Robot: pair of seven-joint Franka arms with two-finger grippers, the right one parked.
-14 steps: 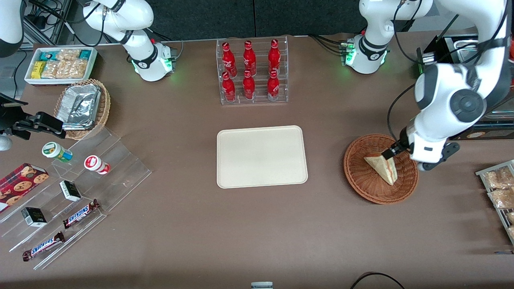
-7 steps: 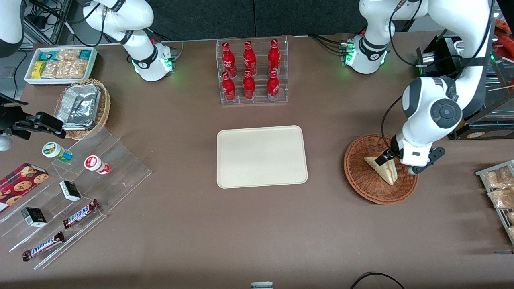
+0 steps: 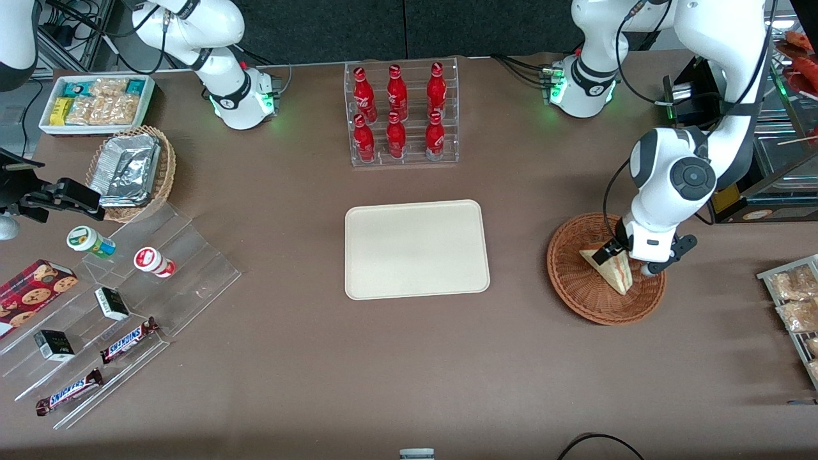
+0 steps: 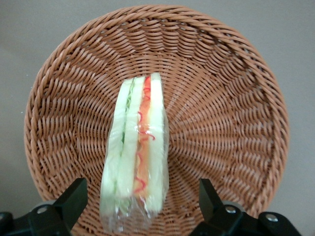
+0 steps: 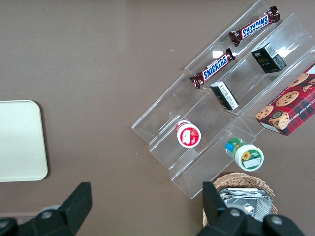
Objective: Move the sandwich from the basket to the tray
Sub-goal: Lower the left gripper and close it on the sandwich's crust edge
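Spread wide, the left arm's gripper (image 4: 139, 201) hangs low over the basket (image 3: 578, 291), with one black finger (image 4: 72, 199) on each side of the sandwich's near end and clear gaps between the pads and the wrapped bread, so it grips nothing. From the front, the gripper (image 3: 621, 260) sits at the sandwich's broad end, the end farther from the front camera, under the white wrist of the working arm.

On the brown table (image 3: 409, 370) is the tray (image 3: 416, 249), cream and bare, lying flat at mid-table, well apart from the basket toward the parked arm's end. Farther from the front camera than the tray stands a clear rack of red bottles (image 3: 401, 114).

The basket (image 4: 221, 98), round reddish-brown wicker, rests on the table toward the working arm's end.

The sandwich (image 3: 610, 268) lies in the basket on the weave, its point aimed toward the front camera. The wrist view shows the sandwich (image 4: 138, 147) edge-up in clear film, pale bread slices with green, orange and red filling between them
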